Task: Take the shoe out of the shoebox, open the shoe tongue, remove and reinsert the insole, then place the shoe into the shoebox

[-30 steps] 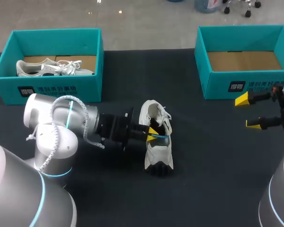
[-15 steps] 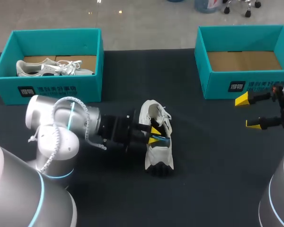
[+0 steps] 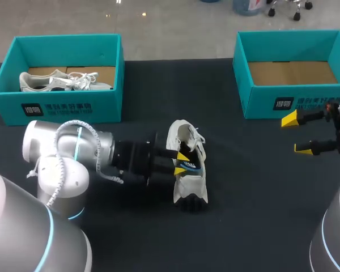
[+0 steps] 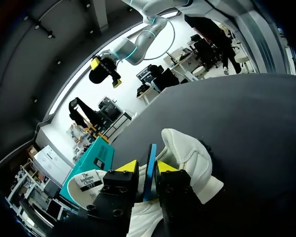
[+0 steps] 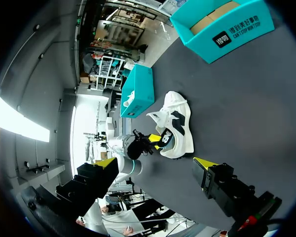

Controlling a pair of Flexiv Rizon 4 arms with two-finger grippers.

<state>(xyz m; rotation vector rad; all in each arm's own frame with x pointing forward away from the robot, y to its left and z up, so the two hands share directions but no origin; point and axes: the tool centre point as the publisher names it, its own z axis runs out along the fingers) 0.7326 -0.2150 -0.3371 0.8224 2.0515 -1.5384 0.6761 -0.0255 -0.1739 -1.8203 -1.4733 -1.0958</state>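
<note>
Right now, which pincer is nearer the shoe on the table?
Left. The left pincer is at the shoe, open around its blue insole; the right pincer hangs open far off.

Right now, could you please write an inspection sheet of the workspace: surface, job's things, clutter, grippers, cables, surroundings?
Surface: dark table.
Job's things: white shoe lies on the table between the boxes; blue insole at its opening; left shoebox holds a second shoe; right shoebox shows only its cardboard floor.
Clutter: nothing seen.
Grippers: left gripper open around the insole; right gripper open, near the right shoebox, holding nothing.
Cables: white hose loops over the left arm.
Surroundings: a lab with desks, shelves and people.
</note>
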